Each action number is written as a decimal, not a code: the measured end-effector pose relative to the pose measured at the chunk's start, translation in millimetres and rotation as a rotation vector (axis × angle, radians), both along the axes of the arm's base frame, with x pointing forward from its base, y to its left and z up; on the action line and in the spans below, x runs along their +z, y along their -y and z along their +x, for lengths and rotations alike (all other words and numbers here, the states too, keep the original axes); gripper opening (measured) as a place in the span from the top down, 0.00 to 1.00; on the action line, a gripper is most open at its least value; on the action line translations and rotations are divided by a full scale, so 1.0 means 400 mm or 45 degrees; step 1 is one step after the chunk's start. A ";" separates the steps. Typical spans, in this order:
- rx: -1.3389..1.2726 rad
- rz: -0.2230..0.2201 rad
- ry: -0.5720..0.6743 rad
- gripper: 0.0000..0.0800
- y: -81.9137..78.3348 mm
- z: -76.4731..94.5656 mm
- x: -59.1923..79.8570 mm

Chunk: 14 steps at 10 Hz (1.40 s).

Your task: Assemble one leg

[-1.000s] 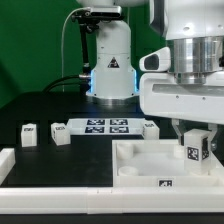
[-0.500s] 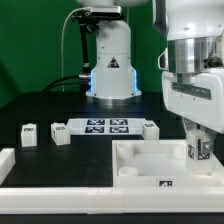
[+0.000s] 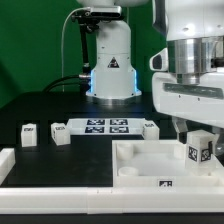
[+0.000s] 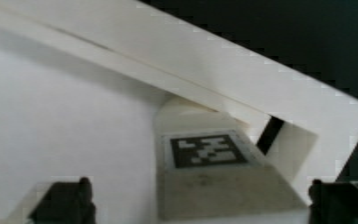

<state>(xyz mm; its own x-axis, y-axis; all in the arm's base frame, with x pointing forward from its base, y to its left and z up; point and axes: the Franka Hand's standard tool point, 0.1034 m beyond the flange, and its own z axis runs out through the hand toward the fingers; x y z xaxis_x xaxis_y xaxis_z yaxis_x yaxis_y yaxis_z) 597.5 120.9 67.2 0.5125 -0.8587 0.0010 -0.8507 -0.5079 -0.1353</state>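
Note:
One leg [image 3: 198, 150], a small white block with a black-and-white tag, stands upright in the near right corner of the large white square tray [image 3: 140, 168] on the exterior view's right. My gripper [image 3: 197, 138] hangs straight above it with a finger on each side. In the wrist view the leg [image 4: 208, 160] sits between the two dark fingertips [image 4: 62, 202], with a clear gap on the left side only. The gripper [image 4: 202, 205] is open and holds nothing.
Three more legs lie on the black table: two [image 3: 29, 133] [image 3: 59, 134] at the exterior view's left and one [image 3: 150, 127] beside the marker board [image 3: 105, 126]. A white rail [image 3: 12, 160] runs along the front left. The robot base [image 3: 110, 70] stands behind.
The wrist turned about its vertical axis half a second ago and has turned partly back. The leg's tag looked narrower then and now faces the camera again. The leg stays in the corner.

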 end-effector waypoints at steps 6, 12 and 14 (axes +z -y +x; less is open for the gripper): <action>1.082 -0.140 0.072 0.19 0.015 0.007 0.003; 1.671 -0.247 0.078 0.19 0.016 0.005 0.006; 1.668 -0.247 0.077 0.50 0.017 0.005 0.006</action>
